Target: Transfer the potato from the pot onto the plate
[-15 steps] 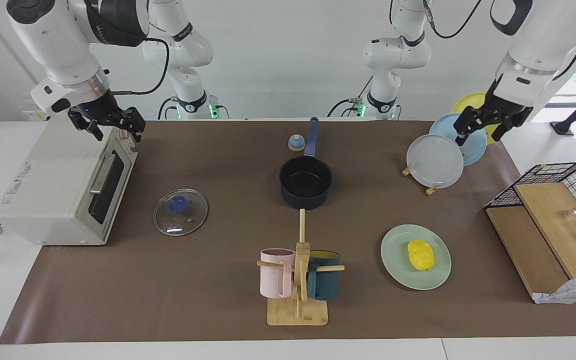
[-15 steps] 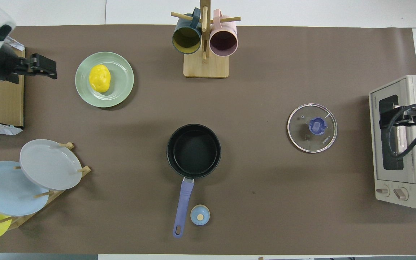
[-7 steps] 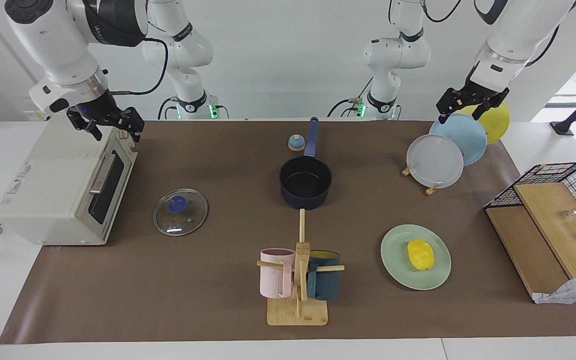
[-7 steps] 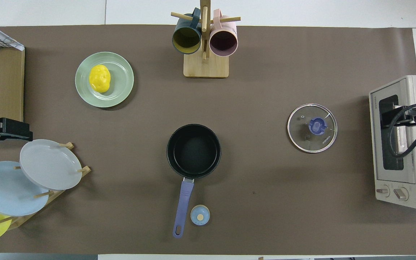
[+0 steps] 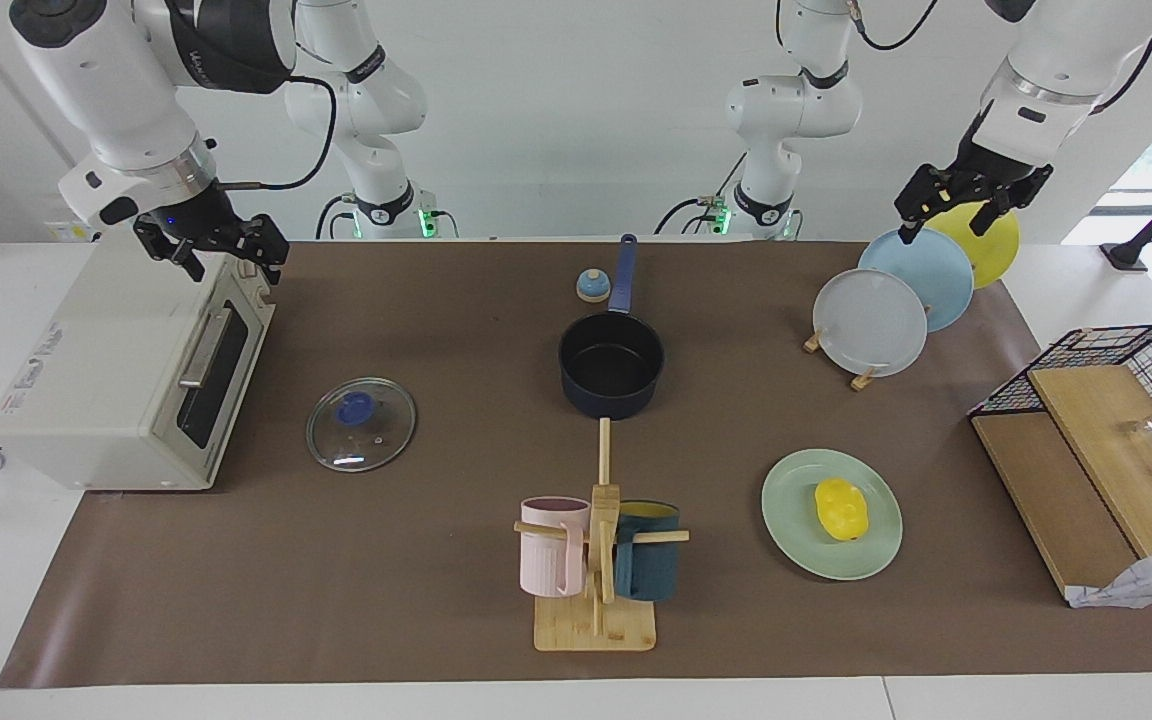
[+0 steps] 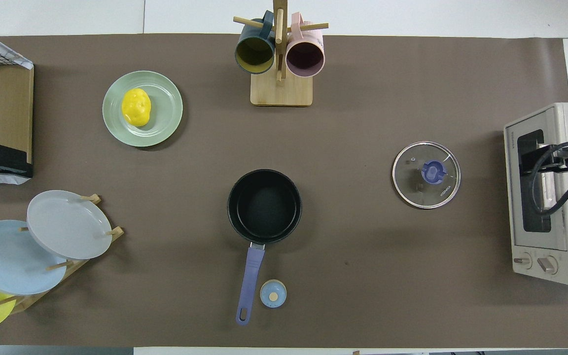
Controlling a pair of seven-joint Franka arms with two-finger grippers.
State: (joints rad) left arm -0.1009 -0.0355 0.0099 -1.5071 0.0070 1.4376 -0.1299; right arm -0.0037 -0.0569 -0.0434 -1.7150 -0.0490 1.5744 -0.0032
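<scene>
The yellow potato (image 5: pixel 841 508) lies on the mint-green plate (image 5: pixel 794 490), toward the left arm's end of the table. The dark navy pot (image 5: pixel 611 362) stands mid-table with nothing in it, and its blue handle points toward the robots. My left gripper (image 5: pixel 944 222) hangs open and holds nothing, up over the yellow and light blue plates in the rack. My right gripper (image 5: pixel 234 262) is open above the toaster oven's top edge, where that arm waits.
A glass lid (image 5: pixel 361 424) lies between the pot and the toaster oven (image 5: pixel 126 370). A wooden mug stand (image 5: pixel 596 560) holds a pink and a teal mug. Also here are a plate rack (image 5: pixel 871 322), a wire basket with boards (image 5: pixel 1096 400) and a small blue knob (image 5: pixel 592 286).
My left gripper has pulled back from beside the mint plate toward the robots and risen over the plate rack. The right arm, potato and pot have not moved.
</scene>
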